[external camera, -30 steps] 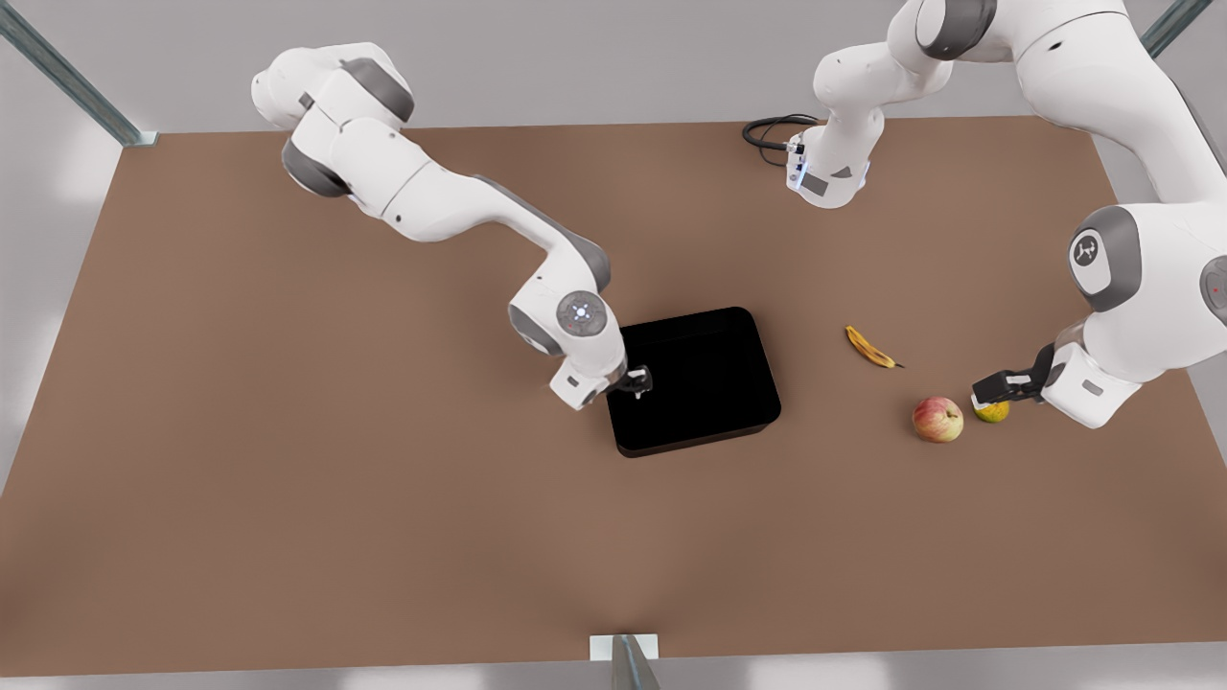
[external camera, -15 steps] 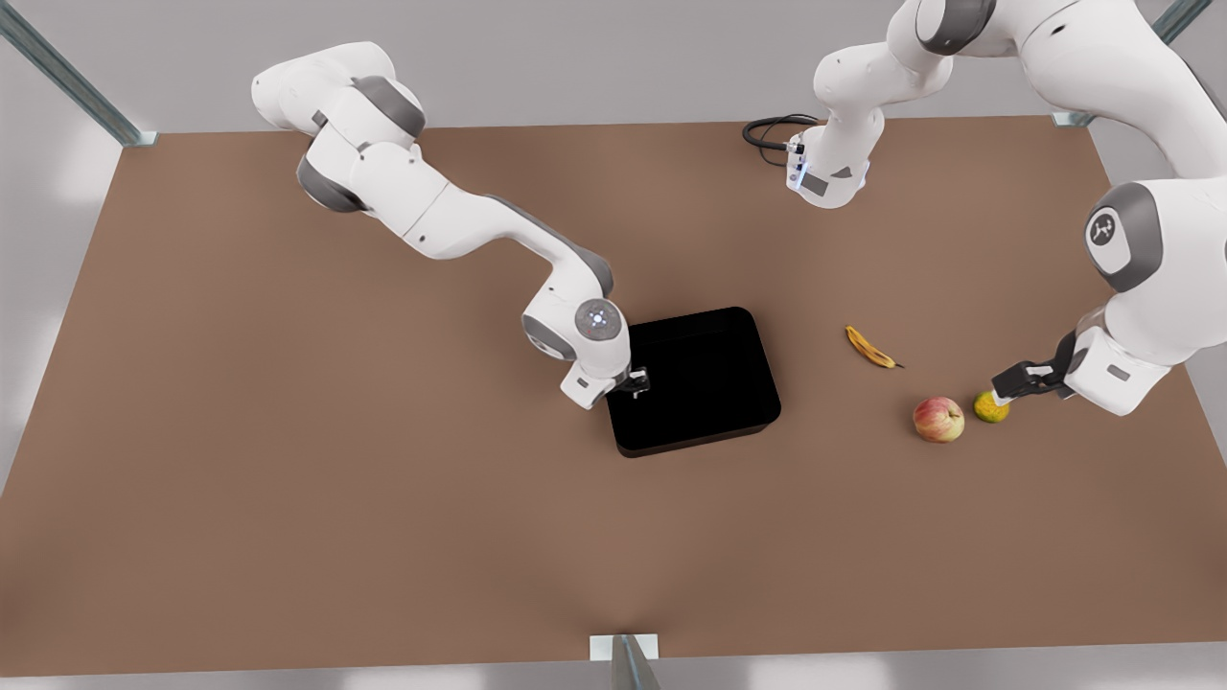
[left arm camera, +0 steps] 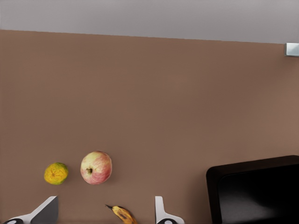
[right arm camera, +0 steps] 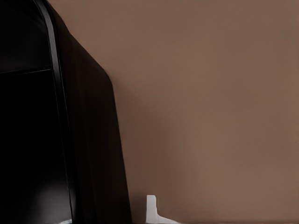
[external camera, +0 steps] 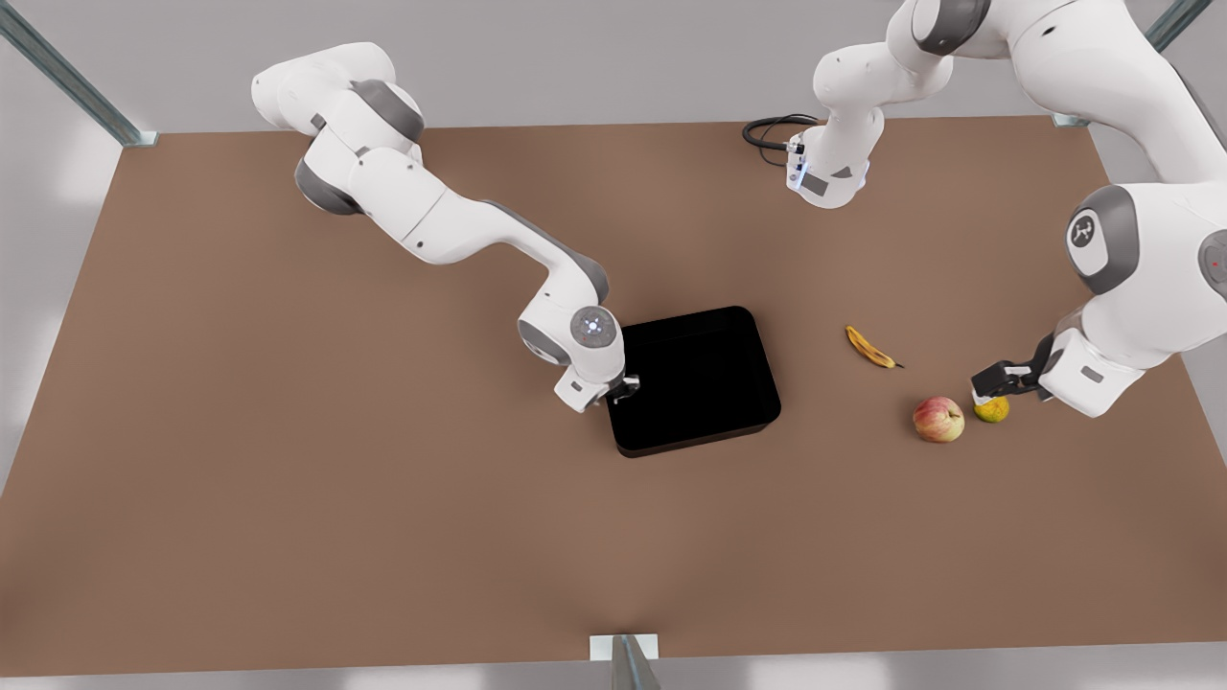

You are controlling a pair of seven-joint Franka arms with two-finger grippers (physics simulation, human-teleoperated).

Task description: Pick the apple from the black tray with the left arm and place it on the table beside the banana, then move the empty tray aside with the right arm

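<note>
The apple point(external camera: 937, 420) point(left arm camera: 96, 167) lies on the brown table point(external camera: 288, 431), below the spotted banana point(external camera: 869, 347) point(left arm camera: 122, 214) in the front view. The black tray point(external camera: 695, 446) point(left arm camera: 215, 173) sits mid-table with nothing in it. My left gripper point(external camera: 987, 388) point(left arm camera: 103, 212) hovers at the front view's right, over the small citrus and just right of the apple, open and holding nothing. My right gripper point(external camera: 623, 388) point(right arm camera: 108, 217) is down at the tray's edge on the front view's left, open. One white fingertip point(right arm camera: 150, 210) stands outside the tray's wall point(right arm camera: 93, 140).
A yellow-green citrus ball point(external camera: 993, 411) point(left arm camera: 56, 173) rests right beside the apple. A black cable point(external camera: 767, 134) loops at the table's back edge near an arm's base. Bare tabletop spreads on the front view's left of the tray and toward the front edge.
My right gripper slid from over the tray's inside to its edge on the front view's left. My left gripper drew back from the citrus, then returned. The tray and the fruit stayed put.
</note>
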